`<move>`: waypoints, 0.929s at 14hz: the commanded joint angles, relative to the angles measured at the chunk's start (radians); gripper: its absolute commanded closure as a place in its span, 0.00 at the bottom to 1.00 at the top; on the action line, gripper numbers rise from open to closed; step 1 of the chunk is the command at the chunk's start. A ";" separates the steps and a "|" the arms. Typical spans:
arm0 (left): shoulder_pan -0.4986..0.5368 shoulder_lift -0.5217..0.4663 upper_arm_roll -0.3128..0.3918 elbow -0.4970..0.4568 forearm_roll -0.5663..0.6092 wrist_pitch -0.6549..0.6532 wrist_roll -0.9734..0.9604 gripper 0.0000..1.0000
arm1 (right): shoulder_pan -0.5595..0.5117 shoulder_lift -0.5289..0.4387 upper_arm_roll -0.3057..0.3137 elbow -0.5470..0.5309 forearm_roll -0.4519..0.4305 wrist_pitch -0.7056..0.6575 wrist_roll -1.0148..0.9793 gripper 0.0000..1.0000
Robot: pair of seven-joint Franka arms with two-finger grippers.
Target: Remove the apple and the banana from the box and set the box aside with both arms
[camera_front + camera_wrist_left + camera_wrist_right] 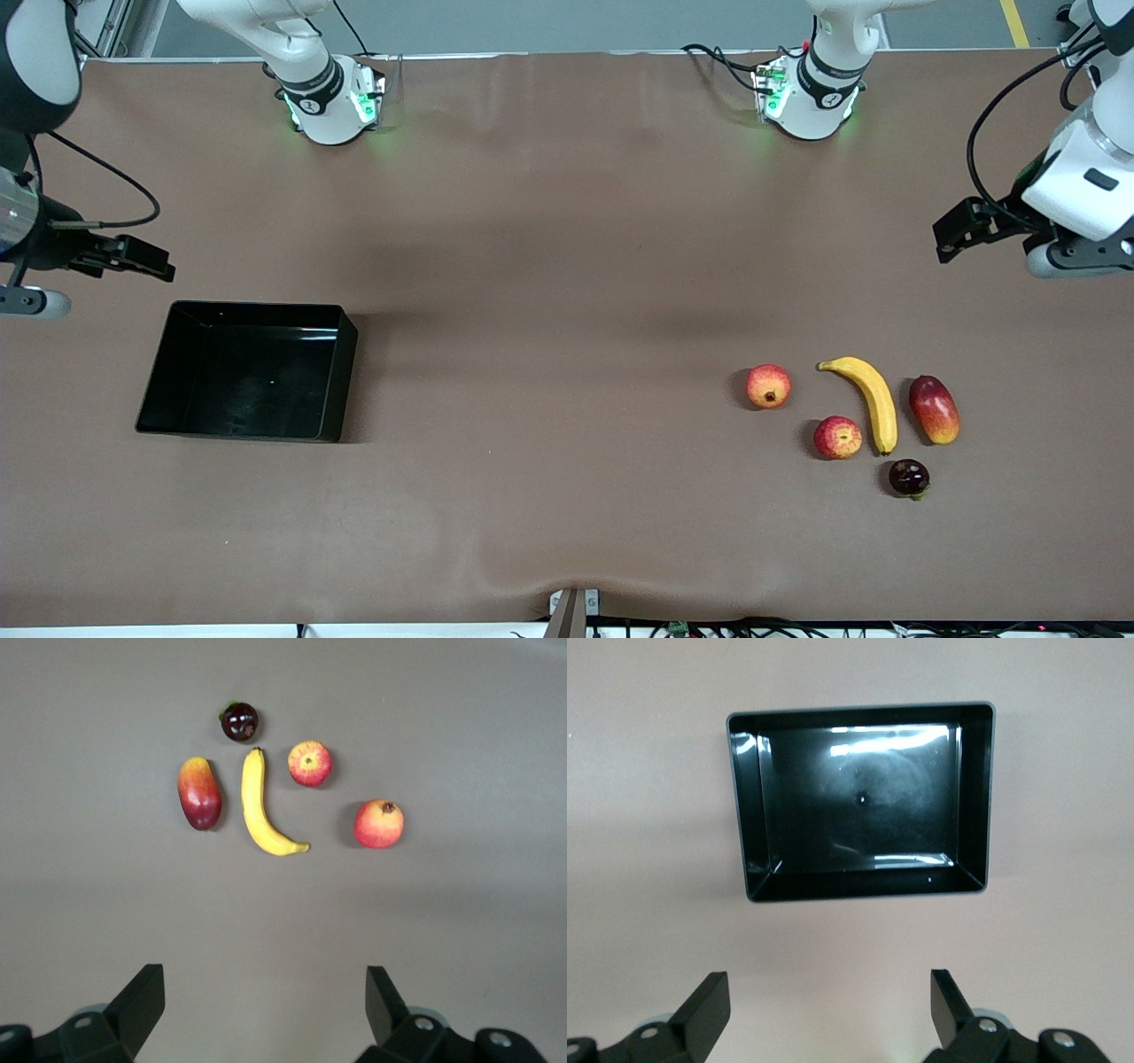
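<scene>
My left gripper (264, 1010) hangs open over bare table at the left arm's end. My right gripper (829, 1014) hangs open too, just off the box (177, 372). Banana (873, 400) lies between apple (837, 437) and mango (934, 408).

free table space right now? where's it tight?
Widest bare patch: the brown mat between the black box and the pomegranate. The strip between both arm bases and the objects is bare too. Crowded: banana, apple, mango and dark fruit cluster tightly. The box holds nothing. Left gripper and right gripper wait open at the ends.
</scene>
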 commanded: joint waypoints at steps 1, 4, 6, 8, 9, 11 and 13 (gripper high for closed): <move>-0.085 -0.075 0.076 -0.069 -0.020 0.005 0.019 0.00 | 0.013 -0.047 -0.002 0.014 -0.019 -0.089 0.026 0.00; -0.116 -0.118 0.102 -0.116 -0.020 0.003 0.019 0.00 | 0.001 -0.061 0.015 0.046 -0.019 -0.102 0.025 0.00; -0.111 -0.116 0.101 -0.110 -0.020 -0.005 0.022 0.00 | -0.073 -0.060 0.087 0.079 -0.018 -0.131 0.026 0.00; -0.110 -0.116 0.099 -0.109 -0.022 -0.005 0.023 0.00 | -0.095 -0.060 0.123 0.079 -0.019 -0.136 0.028 0.00; -0.110 -0.118 0.099 -0.107 -0.023 -0.005 0.022 0.00 | -0.094 -0.057 0.123 0.079 -0.019 -0.134 0.028 0.00; -0.107 -0.119 0.101 -0.107 -0.048 -0.011 0.020 0.00 | -0.095 -0.054 0.121 0.079 -0.019 -0.132 0.028 0.00; -0.098 -0.119 0.102 -0.100 -0.066 -0.043 0.019 0.00 | -0.097 -0.054 0.120 0.079 -0.019 -0.134 0.026 0.00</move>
